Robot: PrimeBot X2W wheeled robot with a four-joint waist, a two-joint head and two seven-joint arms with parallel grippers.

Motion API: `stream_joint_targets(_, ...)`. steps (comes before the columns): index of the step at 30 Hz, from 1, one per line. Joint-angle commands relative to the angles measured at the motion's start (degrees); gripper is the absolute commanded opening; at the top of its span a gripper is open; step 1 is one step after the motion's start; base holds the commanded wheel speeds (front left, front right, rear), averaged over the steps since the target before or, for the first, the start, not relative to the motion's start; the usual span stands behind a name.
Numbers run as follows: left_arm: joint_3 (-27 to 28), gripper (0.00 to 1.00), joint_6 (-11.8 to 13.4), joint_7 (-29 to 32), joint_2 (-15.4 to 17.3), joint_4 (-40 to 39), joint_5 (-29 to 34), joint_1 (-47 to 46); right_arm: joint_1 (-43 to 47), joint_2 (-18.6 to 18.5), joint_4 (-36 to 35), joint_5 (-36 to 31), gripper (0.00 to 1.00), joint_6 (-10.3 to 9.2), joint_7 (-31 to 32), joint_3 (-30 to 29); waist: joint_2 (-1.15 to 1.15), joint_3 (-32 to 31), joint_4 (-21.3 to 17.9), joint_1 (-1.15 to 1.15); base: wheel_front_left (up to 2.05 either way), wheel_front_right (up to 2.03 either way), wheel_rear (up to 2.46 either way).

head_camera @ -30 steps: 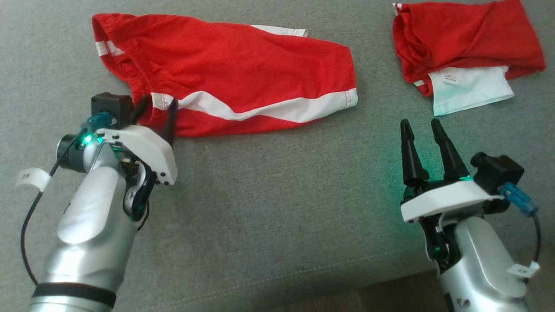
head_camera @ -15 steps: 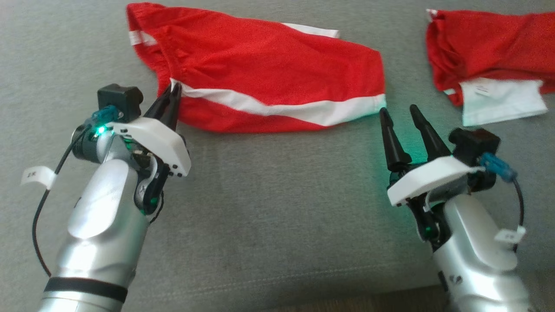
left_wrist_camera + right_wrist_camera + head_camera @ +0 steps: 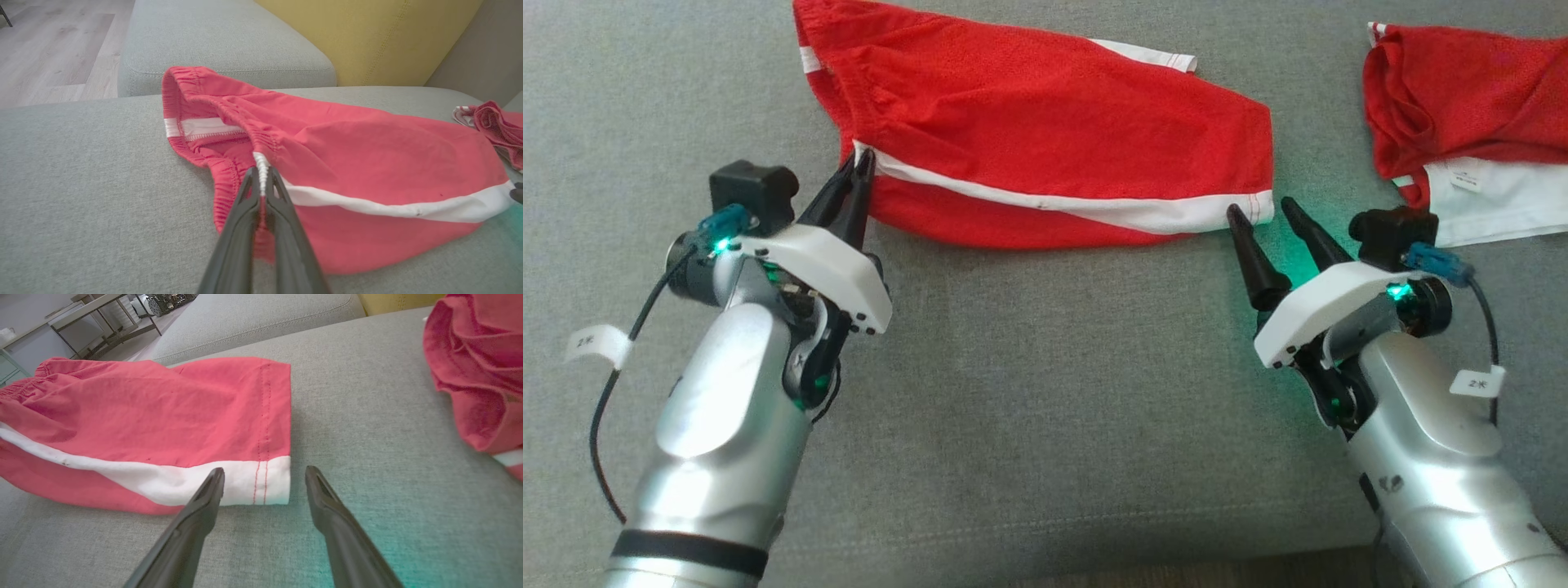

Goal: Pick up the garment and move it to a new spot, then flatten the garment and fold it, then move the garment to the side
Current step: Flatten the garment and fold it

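I noted a grey fabric sofa seat (image 3: 1029,367) carrying everything. Red shorts (image 3: 1054,122) with a white side stripe lay spread across its far middle, elastic waistband toward the left, leg hem toward the right. A crumpled red-and-white garment (image 3: 1462,106) lay at far right, apart from the shorts.

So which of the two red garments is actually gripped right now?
The spread-out red shorts in the middle: the left gripper is shut on their waistband at the white stripe. The crumpled garment at far right lies untouched.
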Motion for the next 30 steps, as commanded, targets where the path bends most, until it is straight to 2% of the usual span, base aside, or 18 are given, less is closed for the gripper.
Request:
stream_joint_targets(1,1.54,0.00,0.15,-0.60,1.47,-2.22,-0.58,-1.16,-1.51,-0.40,-0.95,0.86,1.00,-0.04,-0.04,1.71,0.00,0.06,-0.06,0.00,0.00,0.00,0.00)
stream_joint_targets(9,1.21,0.00,0.55,-0.48,1.63,-2.83,-1.01,-1.29,-3.88,-1.29,1.93,5.72,1.00,-0.04,-0.39,6.75,0.00,0.40,0.08,0.00,0.00,0.00,0.00)
stream_joint_targets(10,1.15,0.00,0.59,-0.45,1.66,-2.84,-1.03,-1.30,-4.06,-1.44,2.13,6.26,0.56,-0.04,-0.45,7.30,0.00,0.39,0.12,0.00,0.00,0.00,0.00)
stream_joint_targets(11,1.10,0.00,0.61,-0.43,1.70,-2.85,-1.06,-1.30,-4.24,-1.63,2.34,6.72,0.22,-0.04,-0.59,7.78,0.00,0.36,0.15,0.00,0.00,0.00,0.00)
stream_joint_targets(12,1.07,0.00,0.64,-0.42,1.76,-2.86,-1.11,-1.29,-4.41,-1.84,2.52,7.11,0.00,-0.04,-0.80,8.27,0.00,0.32,0.18,0.00,0.00,0.00,0.00)
stream_joint_targets(21,1.18,0.00,0.84,-1.68,1.94,-2.78,-2.05,0.11,-4.77,-5.20,2.89,6.89,0.00,-0.04,-4.57,13.45,0.00,-2.13,0.54,0.00,0.00,0.00,0.00)
stream_joint_targets(30,1.62,0.00,0.64,-5.23,2.44,-7.06,-3.14,3.27,-5.22,-10.85,-2.69,3.11,0.00,-0.04,-8.59,15.23,0.00,-9.09,1.01,0.00,0.00,0.00,0.00)
